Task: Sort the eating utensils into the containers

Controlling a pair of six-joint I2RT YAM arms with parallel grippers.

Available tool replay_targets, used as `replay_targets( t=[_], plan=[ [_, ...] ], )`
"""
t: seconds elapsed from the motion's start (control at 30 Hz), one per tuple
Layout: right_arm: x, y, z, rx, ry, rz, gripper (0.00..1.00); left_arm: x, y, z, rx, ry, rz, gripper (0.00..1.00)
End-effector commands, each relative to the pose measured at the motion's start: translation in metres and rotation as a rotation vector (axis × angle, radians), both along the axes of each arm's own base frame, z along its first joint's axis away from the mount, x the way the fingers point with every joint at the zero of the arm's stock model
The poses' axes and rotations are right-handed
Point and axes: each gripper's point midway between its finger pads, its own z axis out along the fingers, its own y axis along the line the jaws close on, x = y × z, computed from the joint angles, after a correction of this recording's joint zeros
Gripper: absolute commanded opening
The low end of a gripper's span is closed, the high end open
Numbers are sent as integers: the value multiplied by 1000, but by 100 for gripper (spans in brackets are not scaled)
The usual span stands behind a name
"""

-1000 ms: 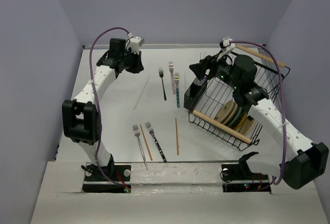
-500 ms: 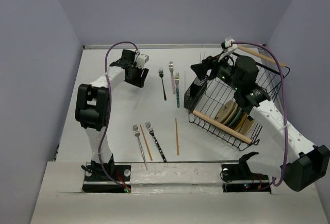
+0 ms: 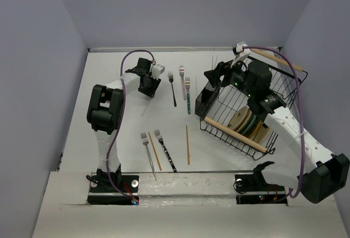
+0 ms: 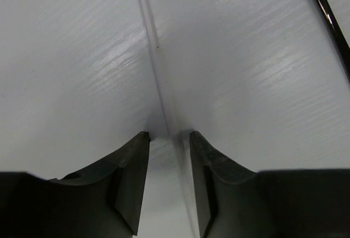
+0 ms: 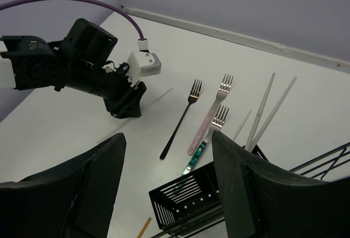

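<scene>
A pale white chopstick (image 4: 156,63) lies on the table, and my left gripper (image 4: 168,134) is down over it. Its jaws straddle the stick with a gap on both sides, so it is open. From above, this gripper (image 3: 149,87) sits near the stick's middle. My right gripper (image 5: 168,139) hangs open and empty above the small black slotted holder (image 5: 202,199). Two white chopsticks (image 5: 262,112) stand in that holder. Black (image 3: 173,88), pink (image 3: 182,79) and teal (image 3: 188,97) forks lie between the arms.
Near the front lie a silver fork (image 3: 147,153), a dark patterned fork (image 3: 165,150) and two brown chopsticks (image 3: 155,150) (image 3: 187,145). The big wire rack (image 3: 273,85) with wooden handles holds plates (image 3: 246,122) at right, and the holder (image 3: 205,100) sits against its left side.
My left arm lowered onto the white chopstick. Its jaws opened from shut, then narrowed a little. The right arm barely moved.
</scene>
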Motion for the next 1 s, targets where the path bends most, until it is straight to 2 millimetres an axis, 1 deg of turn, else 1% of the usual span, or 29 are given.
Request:
replay_targets(
  t=[0.0, 0.03, 0.13, 0.17, 0.2, 0.3, 0.4, 0.43, 0.5, 0.53, 0.57, 0.6, 0.63, 0.7, 0.77, 0.83, 0.9, 0.93, 0.97],
  plan=[
    [-1, -7, 11, -7, -46, -23, 70, -19, 6, -28, 33, 88, -8, 36],
    [-2, -7, 12, -9, -50, -23, 70, -23, 6, -31, 31, 106, -13, 32],
    [-1, -10, 11, -13, -50, -36, 70, -26, 7, -32, 36, 108, -12, 6],
    [-1, -11, 12, -14, -53, -41, 70, -26, 8, -31, 37, 100, -11, 0],
    [0, -12, 9, -14, -47, -48, 70, -23, 8, -25, 34, 75, -11, 0],
    [0, -10, 6, -13, -39, -43, 70, -23, 7, -22, 26, 70, -9, 0],
    [0, -7, 1, -11, -23, -28, 70, -16, 0, -4, -29, 19, -9, 0],
    [0, -6, 1, -9, -19, -20, 70, -15, -4, 11, -59, -15, -18, 0],
    [-3, -4, 2, -2, -19, -4, 70, -11, -6, 30, -93, -60, -19, 0],
    [-4, -3, 4, 6, -18, 2, 70, -6, -8, 51, -118, -111, -21, 0],
    [-6, -2, 6, 11, -20, 9, 70, -5, -9, 62, -133, -134, -24, 0],
    [-9, 1, 8, 16, -22, 27, 70, -2, -6, 72, -149, -153, -15, 0],
    [-11, 1, 15, 31, -29, 34, 70, -1, -7, 91, -177, -188, -18, 0],
    [-16, 4, 22, 49, -36, 57, 70, 0, -6, 112, -209, -222, -23, 0],
    [-20, 6, 34, 81, -47, 73, 70, -2, -4, 138, -237, -259, -30, 0],
    [-25, 11, 39, 107, -46, 105, 70, -7, -6, 153, -254, -281, -43, 0],
    [-29, 19, 47, 167, -35, 145, 70, -20, -13, 186, -309, -330, -83, 0],
    [-28, 22, 49, 186, -32, 157, 69, -23, -14, 194, -324, -341, -92, 0],
    [-26, 30, 51, 203, -36, 178, 68, -27, -16, 202, -341, -352, -100, 0]
  ],
)
